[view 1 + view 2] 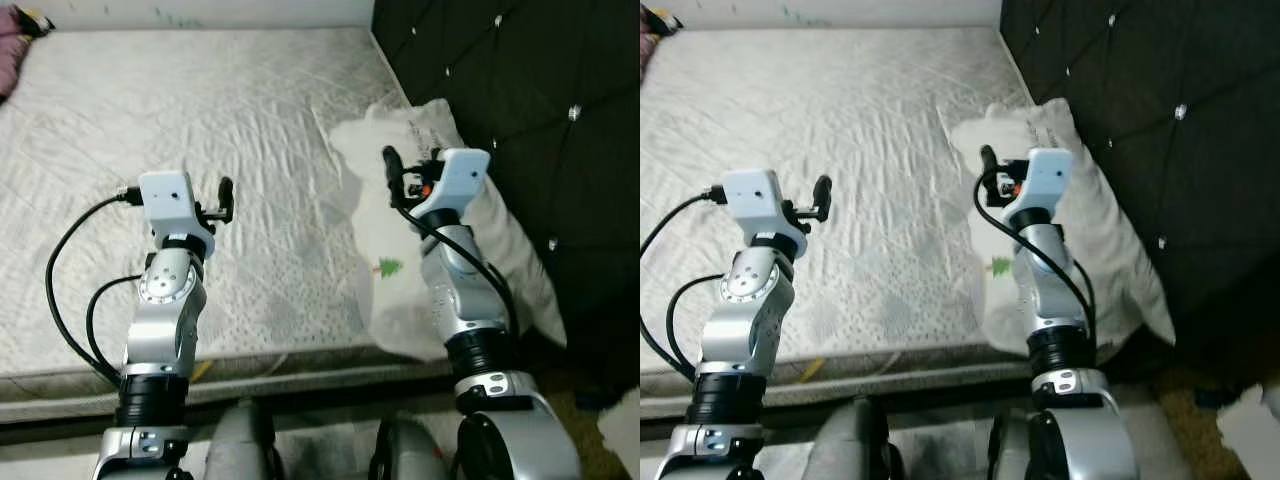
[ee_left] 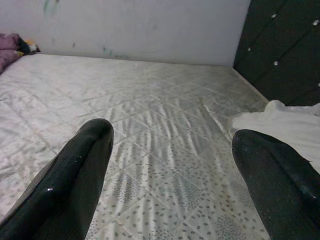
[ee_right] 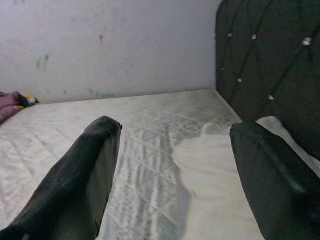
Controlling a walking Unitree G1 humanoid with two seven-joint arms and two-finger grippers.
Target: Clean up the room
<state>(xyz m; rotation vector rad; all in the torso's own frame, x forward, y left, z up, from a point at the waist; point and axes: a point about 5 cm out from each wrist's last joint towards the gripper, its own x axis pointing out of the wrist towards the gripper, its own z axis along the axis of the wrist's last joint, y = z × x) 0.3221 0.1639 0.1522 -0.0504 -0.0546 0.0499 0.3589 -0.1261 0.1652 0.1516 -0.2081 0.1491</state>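
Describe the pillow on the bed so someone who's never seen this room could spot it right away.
Find the bare quilted mattress and follow it to the dark tufted headboard on the robot's right. The pillow lies against the foot of that headboard, under the right claw. It is the only white, rumpled, soft thing there, with a small green print on its cover.

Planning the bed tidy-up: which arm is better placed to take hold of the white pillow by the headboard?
Right. The right pincer hovers open directly over the pillow, while the left pincer, also open, hangs over bare mattress well to the side.
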